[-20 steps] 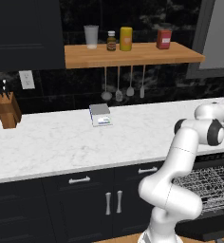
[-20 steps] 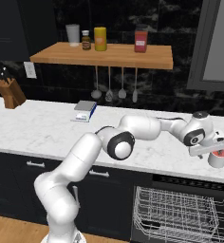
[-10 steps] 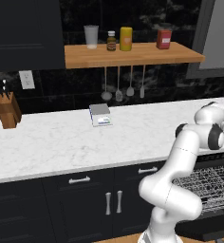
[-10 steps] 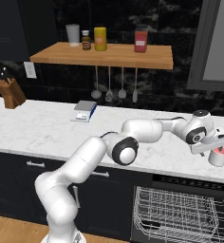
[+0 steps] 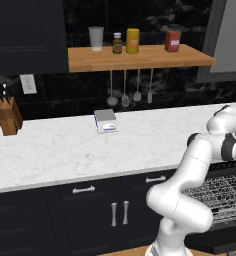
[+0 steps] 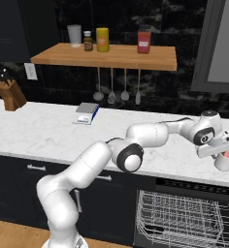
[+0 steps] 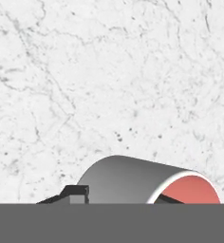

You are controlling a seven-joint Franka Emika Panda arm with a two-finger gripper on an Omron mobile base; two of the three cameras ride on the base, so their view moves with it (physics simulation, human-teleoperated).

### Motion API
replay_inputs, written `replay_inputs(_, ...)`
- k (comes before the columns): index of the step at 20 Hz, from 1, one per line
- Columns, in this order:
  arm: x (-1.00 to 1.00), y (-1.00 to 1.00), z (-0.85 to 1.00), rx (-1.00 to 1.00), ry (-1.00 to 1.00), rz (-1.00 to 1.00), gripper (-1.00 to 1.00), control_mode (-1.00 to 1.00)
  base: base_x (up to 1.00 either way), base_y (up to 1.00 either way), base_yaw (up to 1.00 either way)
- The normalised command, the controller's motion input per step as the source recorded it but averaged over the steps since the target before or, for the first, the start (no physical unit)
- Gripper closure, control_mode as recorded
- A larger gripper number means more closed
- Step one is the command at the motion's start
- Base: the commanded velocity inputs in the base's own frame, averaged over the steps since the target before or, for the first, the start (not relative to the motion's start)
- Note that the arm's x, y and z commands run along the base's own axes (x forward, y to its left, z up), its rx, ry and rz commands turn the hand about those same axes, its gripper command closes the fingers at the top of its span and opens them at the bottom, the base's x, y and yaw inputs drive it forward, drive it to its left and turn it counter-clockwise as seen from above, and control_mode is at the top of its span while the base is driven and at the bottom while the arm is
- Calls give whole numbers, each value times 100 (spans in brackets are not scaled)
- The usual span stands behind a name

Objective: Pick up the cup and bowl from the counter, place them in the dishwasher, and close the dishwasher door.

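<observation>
A small grey cup [image 6: 226, 162] with a red inside is held tilted in my gripper over the white marble counter [image 6: 39, 131] at its far right end, above the dishwasher [image 6: 184, 218]. My gripper [image 6: 222, 153] reaches down onto the cup from the left. In the hand view the cup [image 7: 133, 181] fills the bottom, with one dark fingertip [image 7: 77, 193] against its outer wall and the other inside the red mouth, so the jaws are shut on the wall. The dishwasher door [image 5: 220, 242] hangs folded down and the wire racks [image 5: 217, 196] show. The bowl is out of view.
A knife block [image 5: 8, 116] stands at the counter's left end and a small scale [image 5: 106, 121] sits mid-counter. Above, a wooden shelf [image 6: 116, 57] carries jars and a glass, with utensils [image 6: 117, 95] hanging below it. Dark cabinets [image 5: 85, 215] lie under the counter.
The gripper has slid a little right and up with the cup, and its fingers have come together on the cup's wall. The cup has moved with the gripper.
</observation>
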Motion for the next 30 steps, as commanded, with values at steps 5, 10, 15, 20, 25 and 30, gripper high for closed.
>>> replay_inputs(5, -68, 7, -7, 2, 0, -2, 100, -100, 0, 0, 0)
replay_inputs(10, -100, 45, 0, 17, 2, -10, 100, -100, 0, 0, 0)
replay_inputs(15, -100, 91, 0, 9, 4, 0, 100, -100, 0, 0, 0)
replay_inputs(20, -100, 87, 0, 12, -6, 0, 100, -100, 0, 0, 0)
replay_inputs(25, -100, 88, -20, 10, -27, 0, 100, -100, 0, 0, 0)
replay_inputs(30, -73, 86, -49, 0, -31, 1, 100, -100, 0, 0, 0)
